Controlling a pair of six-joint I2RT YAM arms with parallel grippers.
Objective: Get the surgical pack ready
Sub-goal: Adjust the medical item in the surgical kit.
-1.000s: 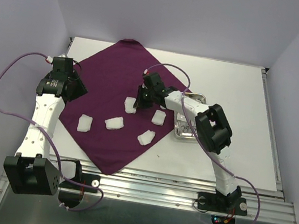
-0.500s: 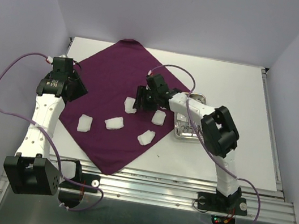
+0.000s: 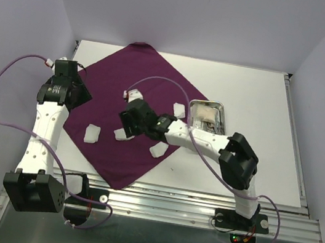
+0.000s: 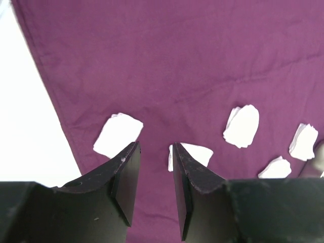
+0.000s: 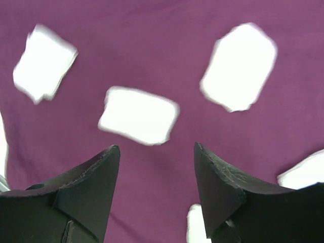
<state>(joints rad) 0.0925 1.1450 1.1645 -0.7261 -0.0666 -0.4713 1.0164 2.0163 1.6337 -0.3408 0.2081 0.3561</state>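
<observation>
The dark purple cloth [image 3: 137, 86] lies as a diamond on the white table. White gauze pads lie on it: one at the left [image 3: 92, 133], one half under my right gripper [image 3: 126, 136], one near the cloth's right edge [image 3: 157, 150], one by the tray [image 3: 179, 110]. The steel tray [image 3: 208, 103] stands just right of the cloth. My right gripper [image 3: 123, 124] [image 5: 157, 149] hovers open and empty above the cloth, a gauze pad [image 5: 137, 115] just ahead of its tips. My left gripper [image 3: 82, 90] [image 4: 154, 147] is over the cloth's left corner, jaws apart with nothing between them.
The table's raised metal rail [image 3: 198, 205] runs along the near edge by the arm bases. A purple cable [image 3: 157, 80] loops from the right wrist over the cloth. Bare white table [image 3: 263, 113] lies right of the tray.
My right gripper has opened and swung left and nearer across the cloth, from its middle right to above the centre pad. The left arm has barely shifted.
</observation>
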